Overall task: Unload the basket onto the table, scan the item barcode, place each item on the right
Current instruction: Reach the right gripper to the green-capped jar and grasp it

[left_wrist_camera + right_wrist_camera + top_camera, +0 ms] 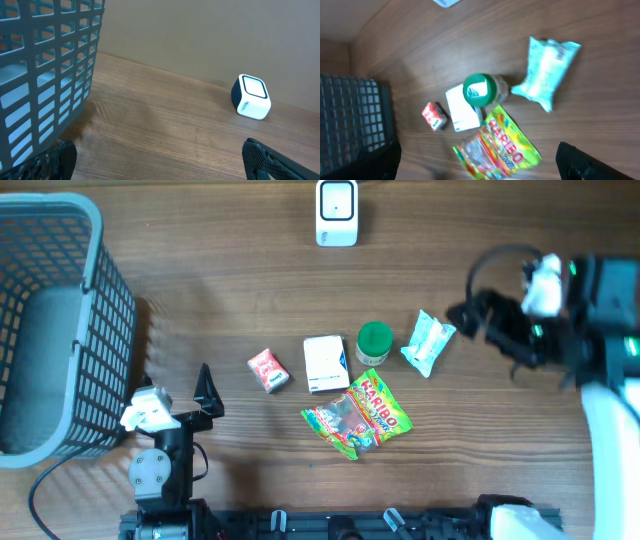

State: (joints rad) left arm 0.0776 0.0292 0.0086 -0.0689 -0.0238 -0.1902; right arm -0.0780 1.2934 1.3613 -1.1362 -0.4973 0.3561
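Left jaws and right jaws both spread wide, holding nothing.
Scanner (337, 212) top centre; Haribo bag (357, 417) and green-lidded jar (374, 340) mid-frame on the tabletop (200, 290); basket (50, 200) upper left.

basket (110, 330) sitting far left | scanner (337, 212) sitting at back | jar (375, 340) sitting between carton (325, 363) and pouch (428, 343) | candy bag (357, 417) lying in front

Five items clustered on bench (200, 290), scanner (336, 212) well apart
Row of red packet (268, 370), white box (325, 363), green-lidded jar (374, 341), mint pouch (429, 343); Haribo bag (357, 416) flat just below; scanner white, at far edge
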